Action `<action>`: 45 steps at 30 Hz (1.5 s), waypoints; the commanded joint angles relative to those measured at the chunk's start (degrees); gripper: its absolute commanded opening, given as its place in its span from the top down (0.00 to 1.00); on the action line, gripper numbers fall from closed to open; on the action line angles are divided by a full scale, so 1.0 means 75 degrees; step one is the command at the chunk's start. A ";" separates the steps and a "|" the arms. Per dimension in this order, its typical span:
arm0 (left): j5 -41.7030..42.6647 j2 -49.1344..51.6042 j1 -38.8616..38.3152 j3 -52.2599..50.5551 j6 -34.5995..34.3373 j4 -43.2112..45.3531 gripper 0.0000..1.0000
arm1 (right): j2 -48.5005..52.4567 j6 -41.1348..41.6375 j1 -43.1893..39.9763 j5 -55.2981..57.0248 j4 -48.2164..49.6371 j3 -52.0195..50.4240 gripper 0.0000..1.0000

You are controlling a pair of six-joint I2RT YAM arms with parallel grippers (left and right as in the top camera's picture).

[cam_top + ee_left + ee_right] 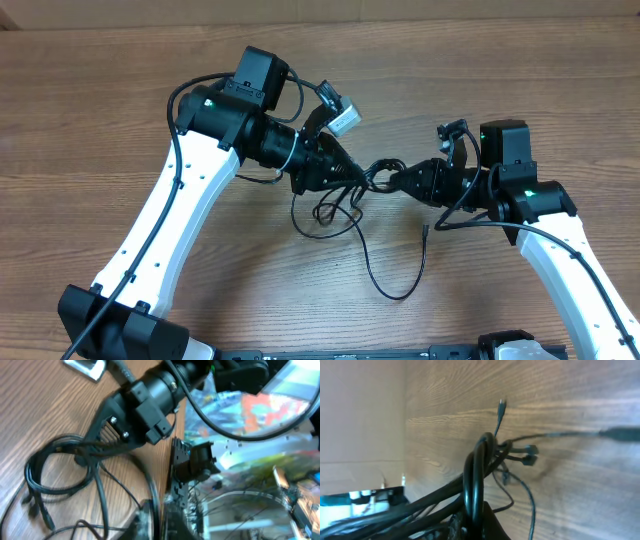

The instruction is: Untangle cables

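The step in hand is looking like the passing of the cable bundle from the left gripper to the right. The right gripper is clenching several strands of the cables, pinching them just where they are leaving the bunch. To do this well, it should be pulling slowly along the line of those strands, away from the left gripper, while the left is opening to let go of the bundle. A thick loop is wrapping over the pinched strands. A sharp tug would probably be tightening that loop rather than freeing it, so easing it off sideways first seems wiser.

I cannot tell whether the left gripper is grasping or released, as its fingers are hiding among the black cords.

The knot is hanging over the middle of the tabletop, between the two grippers and touching both. Small loops are hanging just beside the left gripper. One long strand is trailing toward the near edge and curling back to a small plug end.
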 commanded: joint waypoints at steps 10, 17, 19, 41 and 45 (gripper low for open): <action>-0.0766 -0.0032 0.0079 0.0093 -0.0402 -0.0889 0.09 | -0.0085 -0.1577 -0.0047 0.0050 0.1530 -0.0061 0.96; -0.0697 -0.0032 0.0694 0.0093 -0.1341 -0.0787 0.00 | -0.0085 -0.2946 -0.0050 -0.1288 0.1868 -0.0061 0.96; -0.0425 -0.0032 0.1026 0.0093 -0.1667 -0.0766 0.00 | -0.0085 -0.3124 -0.0047 -0.1539 0.1886 -0.0061 0.96; 0.1886 -0.0032 0.2034 0.0093 -0.1711 -0.0816 0.05 | -0.0085 -0.2139 -0.0017 -0.3544 0.5240 -0.0061 0.96; 0.1856 -0.0032 0.2034 0.0093 -0.1702 -0.0708 0.06 | -0.0085 -0.0254 -0.0017 -0.3523 0.6397 -0.0061 0.96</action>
